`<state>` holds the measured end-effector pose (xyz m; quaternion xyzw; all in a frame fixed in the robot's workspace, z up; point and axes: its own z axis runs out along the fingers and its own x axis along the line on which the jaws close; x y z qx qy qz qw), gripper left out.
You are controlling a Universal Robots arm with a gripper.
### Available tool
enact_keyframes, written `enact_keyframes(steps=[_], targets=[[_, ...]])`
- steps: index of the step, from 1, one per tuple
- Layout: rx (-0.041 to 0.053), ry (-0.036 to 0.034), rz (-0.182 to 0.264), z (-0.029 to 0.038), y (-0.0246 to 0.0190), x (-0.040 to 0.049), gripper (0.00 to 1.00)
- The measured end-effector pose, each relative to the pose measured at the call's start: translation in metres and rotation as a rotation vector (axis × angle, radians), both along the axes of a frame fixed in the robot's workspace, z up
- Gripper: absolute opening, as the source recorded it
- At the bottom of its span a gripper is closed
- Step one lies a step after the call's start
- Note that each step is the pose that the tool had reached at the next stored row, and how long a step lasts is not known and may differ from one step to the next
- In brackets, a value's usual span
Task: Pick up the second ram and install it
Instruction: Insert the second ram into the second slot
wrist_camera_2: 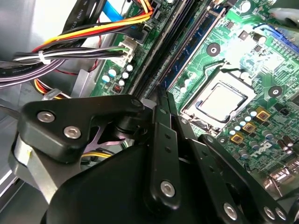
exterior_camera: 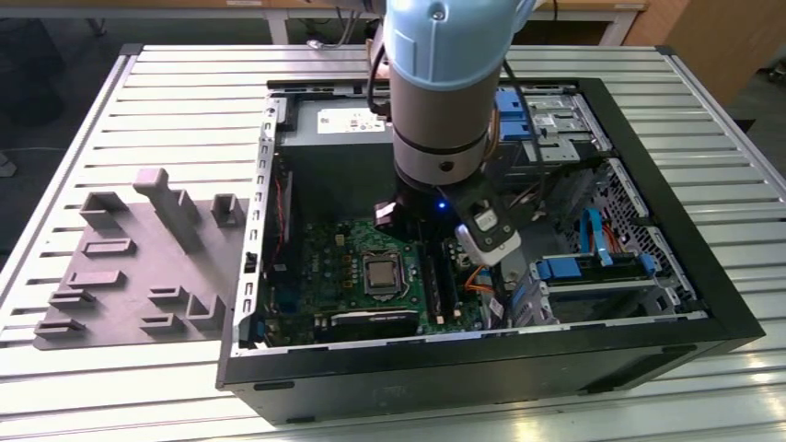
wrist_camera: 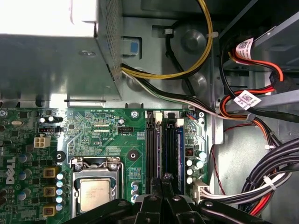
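**Claw over memory slots, open PC case**

Exterior view, left to right: grey holder tray (exterior_camera: 135,267) on slatted surface (exterior_camera: 184,101); black PC case (exterior_camera: 687,304), side open; green board (exterior_camera: 344,276) with CPU socket (exterior_camera: 383,274); arm (exterior_camera: 448,83) reaching down into case; blue drive bays (exterior_camera: 577,269). First wrist view: claw (wrist_camera: 163,184) directly above the slots (wrist_camera: 152,144); gripper shut; ram (wrist_camera: 180,149) seated in a slot just beside; cables (wrist_camera: 261,182) at the case side.

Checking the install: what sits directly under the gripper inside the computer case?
Under the gripper lie the motherboard's memory slots, beside the processor socket. The black linkage covers the slots' near ends, so whether the second ram is seated cannot be told.
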<state>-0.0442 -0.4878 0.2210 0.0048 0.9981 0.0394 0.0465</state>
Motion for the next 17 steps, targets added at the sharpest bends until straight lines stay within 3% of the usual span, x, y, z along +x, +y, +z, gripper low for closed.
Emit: enact_keyframes(steps=[6,11,17], targets=[[0.0006,0.0000,0.000,-0.0013,0.0000,0.0000,0.11],[0.0107,0.0000,0.000,-0.0028,0.0000,-0.0001,0.11],[0.0112,-0.0001,0.000,-0.0037,0.0000,0.0000,0.11]])
